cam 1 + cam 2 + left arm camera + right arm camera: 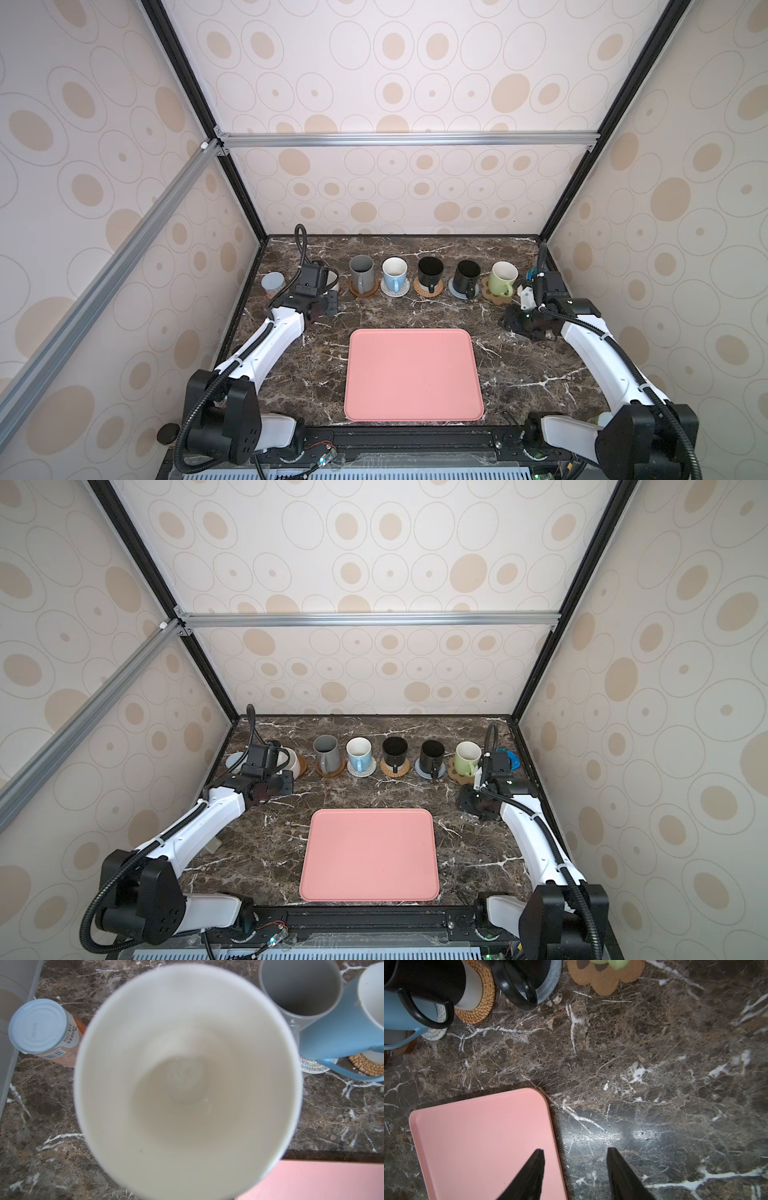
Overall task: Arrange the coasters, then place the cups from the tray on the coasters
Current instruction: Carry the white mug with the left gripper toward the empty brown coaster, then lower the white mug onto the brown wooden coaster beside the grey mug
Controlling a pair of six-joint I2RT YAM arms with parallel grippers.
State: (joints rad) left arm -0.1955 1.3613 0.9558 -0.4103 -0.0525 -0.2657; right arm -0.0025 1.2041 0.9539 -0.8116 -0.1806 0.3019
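Note:
Five cups stand on coasters in a back row, seen in both top views: grey cup (360,270), blue-handled white cup (394,272), two black cups (430,272) (466,275), and green cup (503,277) on the paw coaster (496,294). At the row's left end my left gripper (320,286) is shut on a white cup (187,1064) over a brown disc coaster (302,766); its fingers are hidden behind the cup. The pink tray (413,374) lies bare. My right gripper (576,1149) hangs open over the bare table, right of the tray's far right corner, holding nothing.
A pale-lidded can (273,284) stands left of the white cup, close to the left wall. A blue-lidded container (509,756) sits in the back right corner behind the right arm. Enclosure walls bound the marble table on three sides.

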